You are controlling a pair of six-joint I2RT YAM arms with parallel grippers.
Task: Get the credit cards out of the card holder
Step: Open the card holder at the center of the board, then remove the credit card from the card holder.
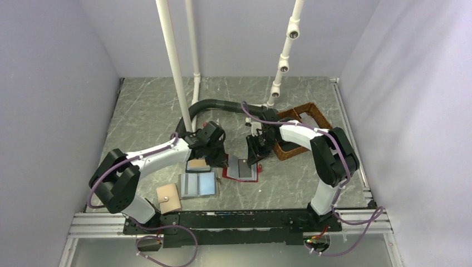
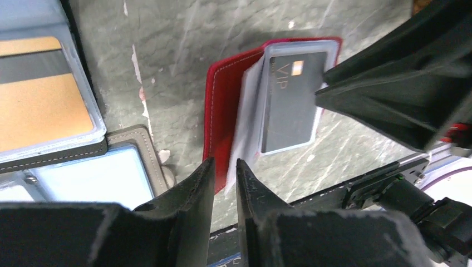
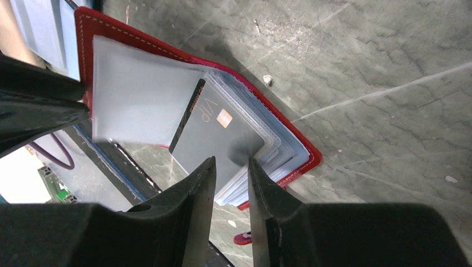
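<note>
The card holder [image 1: 241, 171] is a red bifold lying open on the table, with clear sleeves fanned up from it [image 2: 221, 105] [image 3: 139, 50]. A grey credit card [image 2: 292, 103] marked VIP [image 3: 214, 136] sticks partway out of a sleeve. My left gripper [image 2: 225, 167] is nearly shut and holds nothing, at the holder's left side [image 1: 221, 160]. My right gripper [image 3: 229, 164] stands slightly open with the grey card's corner and the sleeve stack between its fingers; in the top view it is at the holder's right side [image 1: 257, 157].
A dark-framed wallet with a tan panel [image 1: 198, 165] [image 2: 42, 100] and a pale blue bifold [image 1: 197, 184] lie left of the holder. A tan wallet [image 1: 168, 198] sits near the left base. A brown basket [image 1: 299, 130] stands right of my right gripper.
</note>
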